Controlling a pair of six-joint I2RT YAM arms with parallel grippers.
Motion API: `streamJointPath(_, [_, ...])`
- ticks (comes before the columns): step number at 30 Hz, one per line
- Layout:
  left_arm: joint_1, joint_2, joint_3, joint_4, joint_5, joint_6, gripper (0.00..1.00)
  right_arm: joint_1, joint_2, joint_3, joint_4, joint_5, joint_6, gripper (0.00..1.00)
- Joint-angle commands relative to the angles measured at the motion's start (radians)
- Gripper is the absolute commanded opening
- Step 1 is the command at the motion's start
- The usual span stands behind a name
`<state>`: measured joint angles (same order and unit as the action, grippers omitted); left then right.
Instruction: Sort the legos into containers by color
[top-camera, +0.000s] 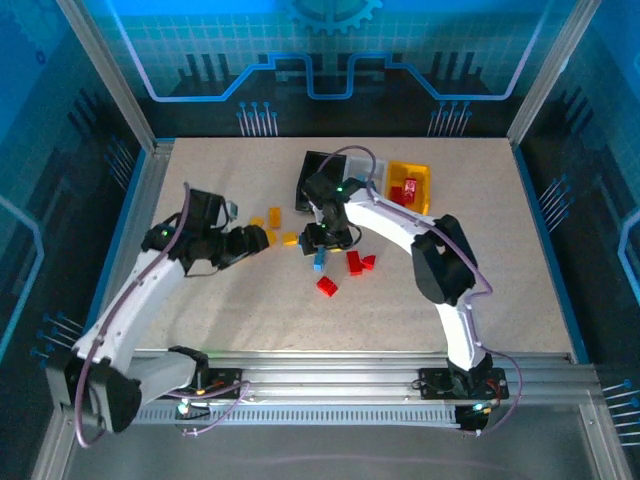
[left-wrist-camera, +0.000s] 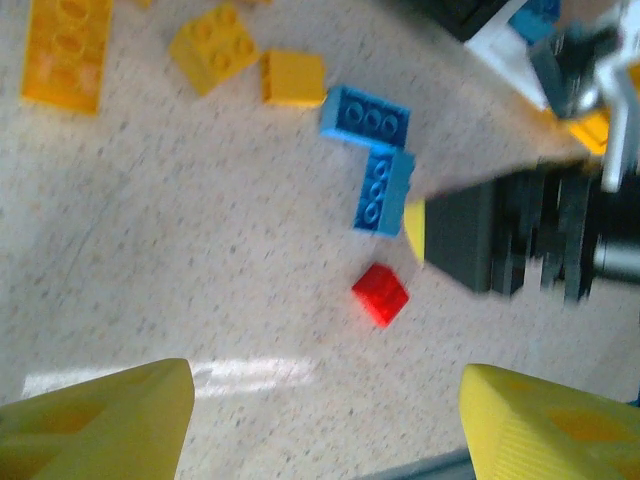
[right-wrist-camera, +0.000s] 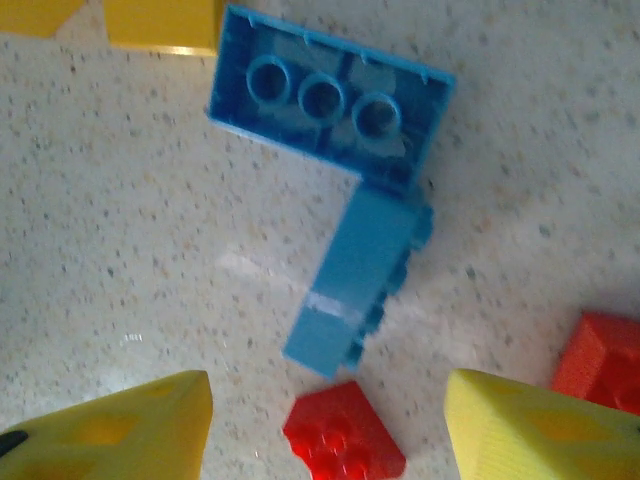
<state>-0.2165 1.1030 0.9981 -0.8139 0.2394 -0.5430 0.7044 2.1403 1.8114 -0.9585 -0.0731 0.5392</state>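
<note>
Where the top external view looks down on the table (top-camera: 500, 300), three containers stand in a row at the far side. They are a black bin (top-camera: 316, 168), a white bin (top-camera: 374, 181) partly behind the right arm, and a yellow bin (top-camera: 418, 186) holding what look like two binned red bricks (top-camera: 404, 190). Loose on the table lie about four yellow bricks (top-camera: 274, 215), two blue bricks (top-camera: 320, 262) and three loose red bricks (top-camera: 354, 263). The left gripper (top-camera: 258, 240) sits beside the yellow group. The right gripper (top-camera: 322, 238) hangs just over the blue pair.

Left wrist view: the left fingertips (left-wrist-camera: 100, 420) stand wide apart with nothing between them. Ahead lie three yellow bricks, two blue, and one small red brick (left-wrist-camera: 380, 293). The other arm's gripper body is just beside the blue pair.

Right wrist view: the right fingertips (right-wrist-camera: 110, 430) are likewise spread and empty. Below lie one upside-down blue brick (right-wrist-camera: 330, 100), three tubes showing, and one side-lying blue brick (right-wrist-camera: 360, 280), the two touching at a corner. Two red bricks and two yellow ones at the top edge complete the count.

The step in hand is judged to be a pick of the side-lying blue brick. It would be done well by centring the jaws across its narrow width. The descent should stay clear of the nearest red brick (right-wrist-camera: 343, 435), close by the fingertips. The jaws should close without nudging the upturned neighbour.
</note>
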Motion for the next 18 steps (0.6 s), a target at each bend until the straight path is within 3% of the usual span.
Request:
streamJointPath(1, [0.007,-0.079,-0.069,-0.036,0.006,-0.007,0.71,0.02,0.079,0.13,-0.139,0.062,0.023,0.65])
streamJointPath(6, [0.007,-0.186,-0.142,-0.056,0.023,-0.027,0.71,0.035,0.148,0.219,-0.203,0.132,0.075,0.63])
streamJointPath(12, [0.002,-0.275,-0.178,-0.126,0.018,0.048,0.72,0.061,0.226,0.272,-0.248,0.164,0.128,0.59])
streamJointPath(18, [-0.065,-0.32,-0.19,-0.11,0.019,0.052,0.73,0.082,0.244,0.256,-0.248,0.2,0.17,0.53])
